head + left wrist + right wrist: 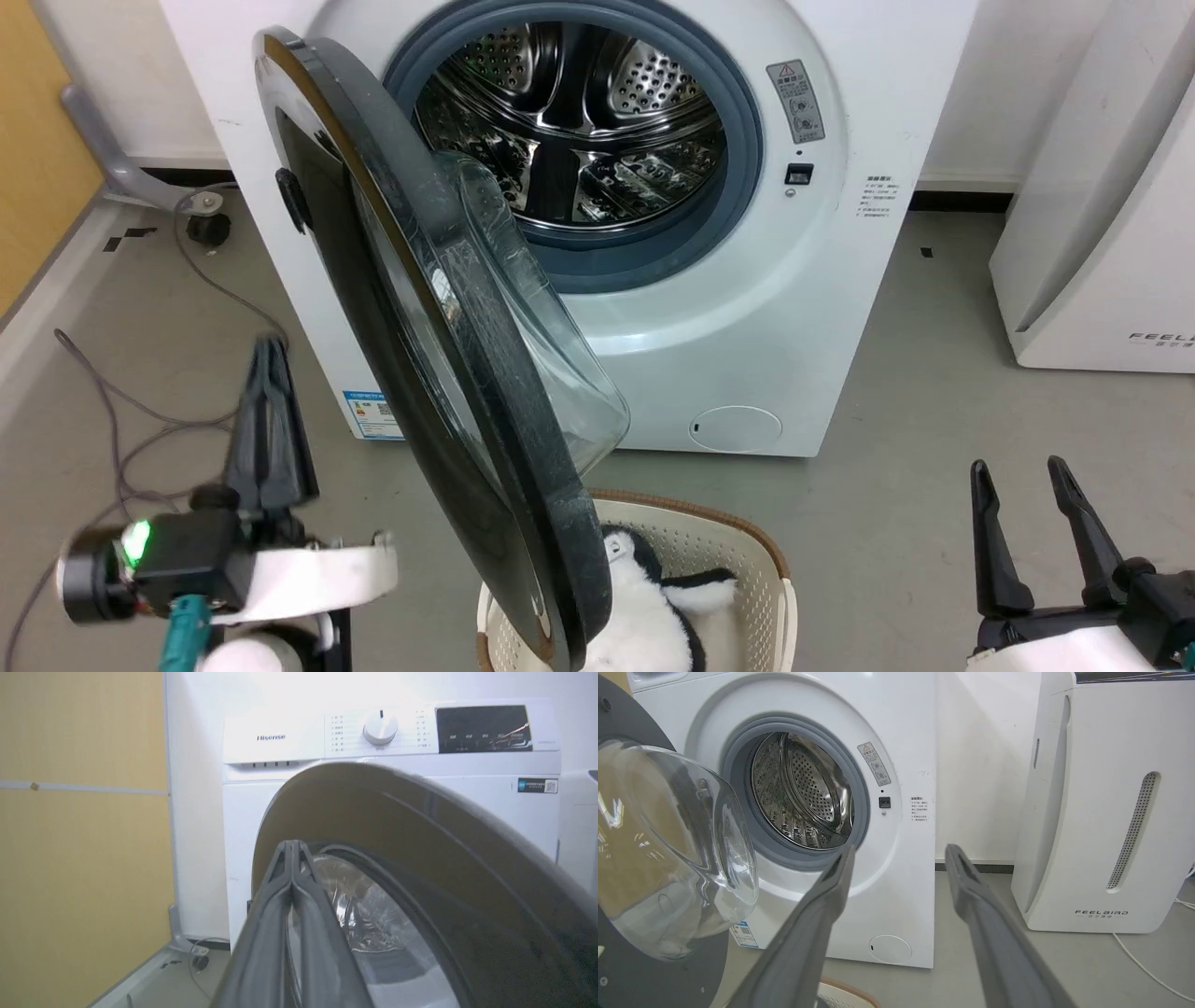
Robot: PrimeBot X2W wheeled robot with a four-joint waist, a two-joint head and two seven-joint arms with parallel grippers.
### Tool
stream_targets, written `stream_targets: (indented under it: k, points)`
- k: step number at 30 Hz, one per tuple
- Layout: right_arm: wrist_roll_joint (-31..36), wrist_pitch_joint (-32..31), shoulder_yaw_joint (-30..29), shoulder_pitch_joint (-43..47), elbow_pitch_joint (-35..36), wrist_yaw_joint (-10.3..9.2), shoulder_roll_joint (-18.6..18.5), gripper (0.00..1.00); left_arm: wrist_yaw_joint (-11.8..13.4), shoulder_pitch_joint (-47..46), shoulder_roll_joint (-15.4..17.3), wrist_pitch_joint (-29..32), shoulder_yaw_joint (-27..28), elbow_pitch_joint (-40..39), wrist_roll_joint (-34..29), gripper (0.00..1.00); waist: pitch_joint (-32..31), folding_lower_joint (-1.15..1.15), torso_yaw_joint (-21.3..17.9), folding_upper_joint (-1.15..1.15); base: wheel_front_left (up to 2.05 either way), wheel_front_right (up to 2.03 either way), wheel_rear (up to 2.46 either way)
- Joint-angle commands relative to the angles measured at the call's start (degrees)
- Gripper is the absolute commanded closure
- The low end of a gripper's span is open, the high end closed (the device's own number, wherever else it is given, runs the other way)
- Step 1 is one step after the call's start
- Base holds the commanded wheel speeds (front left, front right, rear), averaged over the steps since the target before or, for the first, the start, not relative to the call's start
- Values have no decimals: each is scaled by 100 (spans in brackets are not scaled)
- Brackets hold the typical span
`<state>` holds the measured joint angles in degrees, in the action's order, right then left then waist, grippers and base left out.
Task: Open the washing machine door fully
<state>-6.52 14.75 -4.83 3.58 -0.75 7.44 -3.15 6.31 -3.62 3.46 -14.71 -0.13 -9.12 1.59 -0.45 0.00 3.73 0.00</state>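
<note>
Large round glossy black washing machine door (401, 308) stands ajar; left gripper (268, 350) is pressed together beside it, right gripper (1018, 467) spread wide.

The washing machine door (448, 355) is hanging from the left side of the washing machine (766, 308) and standing out toward the robot, with the drum opening (569, 121) behind it. A basket (747, 537) is sitting on the floor (934, 467) before the machine, partly under the door's lower edge, and a plush toy (644, 607) is lying in it. The left hand (269, 347) is hovering left of the door, on its outer side. The right hand (1018, 467) is hovering well apart to the right. A boxy appliance (1102, 215) is standing right of the machine.
</note>
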Motion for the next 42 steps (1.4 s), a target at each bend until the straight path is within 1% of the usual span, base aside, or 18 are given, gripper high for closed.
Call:
stream_targets:
  k: [1,5,9,13,18,25,30,36,42]
  points:
    - [31,25,-3,87,36,5,26,0,-26,-92,24,-29,-23,-108,-43,100,-1,0,2,0,0,0,0]
    - [-1,25,-7,104,73,5,26,0,-168,-257,3,-29,-265,-771,-1,100,0,0,17,0,0,0,0]
    - [-15,25,-3,119,125,5,27,0,-374,-419,-15,-29,-715,-1226,-42,100,-2,0,9,0,0,0,0]
    - [-39,25,-6,126,147,5,27,0,-542,-560,-29,-29,-1257,-1504,-113,100,3,0,4,0,0,0,0]
    - [-39,25,-5,136,177,5,27,0,-663,-649,-40,-29,-1960,-1679,-211,100,5,0,8,0,0,0,0]
    - [-24,25,-13,151,194,5,27,0,-866,-656,-46,-29,-2879,-1588,-283,100,12,0,48,0,0,0,0]
    - [-8,25,-17,151,192,5,27,0,-928,-545,-38,-29,-3308,-1340,-283,100,16,0,89,0,0,0,0]
    - [-19,25,-26,158,186,5,27,0,-919,-226,73,-29,-3602,-1020,-256,100,36,0,132,0,0,0,0]
    - [-13,25,-41,146,164,5,27,0,-811,-1,161,-29,-3626,-629,-187,100,85,0,208,0,0,0,0]
